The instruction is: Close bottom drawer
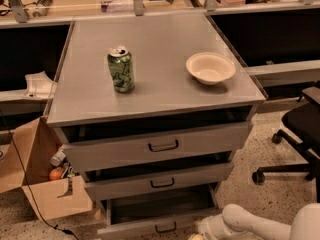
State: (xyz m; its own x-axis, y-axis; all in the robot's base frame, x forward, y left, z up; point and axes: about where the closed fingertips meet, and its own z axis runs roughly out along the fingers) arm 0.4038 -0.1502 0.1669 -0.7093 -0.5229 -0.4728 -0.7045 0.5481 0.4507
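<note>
The bottom drawer [150,226] of the grey cabinet is pulled far out, its wide shallow tray open to view, with a small dark loop handle [165,228] on its low front panel. My white arm comes in from the lower right. My gripper [201,230] sits at the bottom edge, just right of the drawer's front panel near its right corner. The two drawers above stand slightly open.
A green can [121,69] and a cream bowl [210,68] stand on the cabinet top [155,44]. An open cardboard box [42,184] sits on the floor at the left. A black office chair [300,134] is at the right.
</note>
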